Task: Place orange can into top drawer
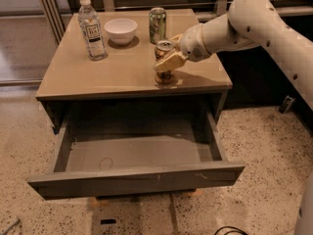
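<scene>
A: We've got the gripper over the tabletop, near its front right part, at the end of the white arm coming in from the right.

B: Fingers?

A: We see them closing on the orange can. One tan finger lies across the can's front, the other shows just behind its rim. Can is between them, upright, silver top visible.

B: Is the can lifted?

A: We read its base as touching the tabletop, or very close to it; we can't tell for sure.

B: The top drawer?

A: Below the fingers and toward the camera, pulled out wide. We see the grey floor and the plain front panel. Can is not in it.

B: Other stuff?

A: Green can just behind the fingers, upright, apart from the orange one. White bowl behind and left of the fingers. Water bottle further left of them, upright, well apart.

B: Anything touching the fingers besides the can?

A: We see nothing else in contact.
</scene>
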